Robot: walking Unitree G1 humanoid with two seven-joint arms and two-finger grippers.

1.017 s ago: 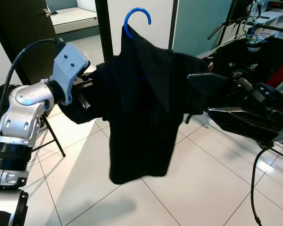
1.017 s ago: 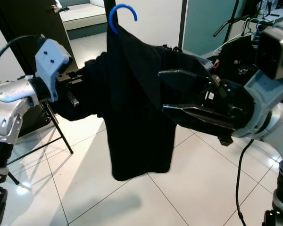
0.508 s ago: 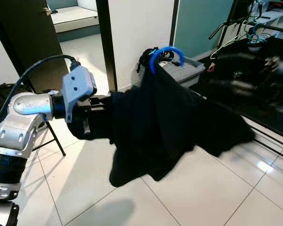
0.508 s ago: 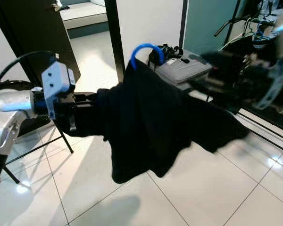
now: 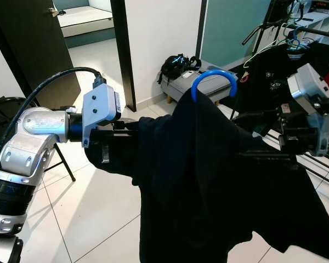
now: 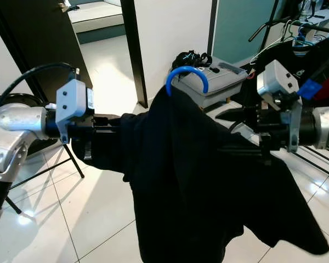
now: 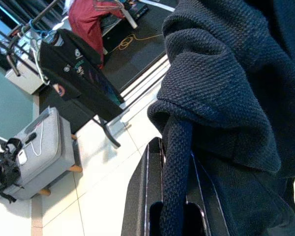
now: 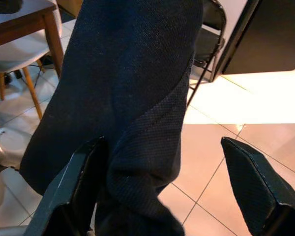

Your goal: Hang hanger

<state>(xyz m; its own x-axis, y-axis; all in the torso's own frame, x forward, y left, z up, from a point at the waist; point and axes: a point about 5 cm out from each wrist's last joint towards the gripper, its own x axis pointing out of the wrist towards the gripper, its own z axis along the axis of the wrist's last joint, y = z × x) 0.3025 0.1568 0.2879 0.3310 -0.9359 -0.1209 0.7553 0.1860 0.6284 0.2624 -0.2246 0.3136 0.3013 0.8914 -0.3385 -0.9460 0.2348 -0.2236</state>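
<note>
1. Blue hanger (image 5: 214, 82) carrying a black knit garment (image 6: 192, 181), held mid-air between both arms.
2. Left pincer (image 7: 174, 206): fingers clamped on a garment fold, seen from the left wrist.
3. Right pincer (image 8: 162, 196): spread wide, cloth draped between fingers.
4. Clothes rack (image 5: 285, 33) with hung shirts, right; print illegible.

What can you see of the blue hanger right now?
Only the hanger's hook shows: a glossy blue curved loop, plastic-looking, sticking up out of the neck of a dark knit garment that drapes over and hides the rest. It's held in mid-air between both arms, tilted toward the clothes rack, not yet hooked. The left gripper pinches a fold of the garment.
</note>
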